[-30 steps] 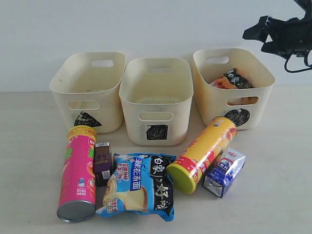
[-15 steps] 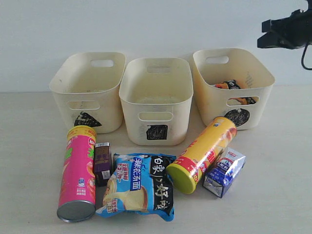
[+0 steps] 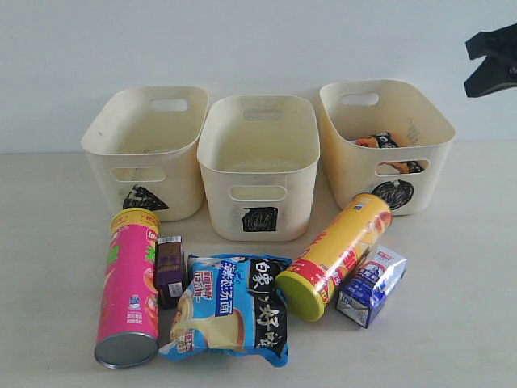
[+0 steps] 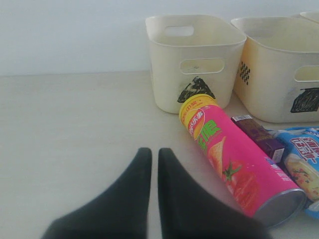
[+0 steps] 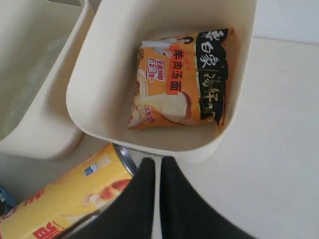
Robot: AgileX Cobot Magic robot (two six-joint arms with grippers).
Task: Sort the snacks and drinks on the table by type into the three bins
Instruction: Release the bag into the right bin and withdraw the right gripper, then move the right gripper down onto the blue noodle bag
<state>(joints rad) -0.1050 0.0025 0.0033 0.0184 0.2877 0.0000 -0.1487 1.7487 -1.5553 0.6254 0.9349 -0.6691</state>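
A plain, pale bluish-white wall (image 3: 242, 40) rises straight behind the pale beige, faintly wood-grained surface (image 3: 452, 323), meeting it along a level line, and the light is soft and even, seemingly from above, leaving only faint, blurred shadows on the grain.

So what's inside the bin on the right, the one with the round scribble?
The right bin holds one orange noodle bag. The bin's floor around it looks bare; whatever lies beneath the bag is covered.
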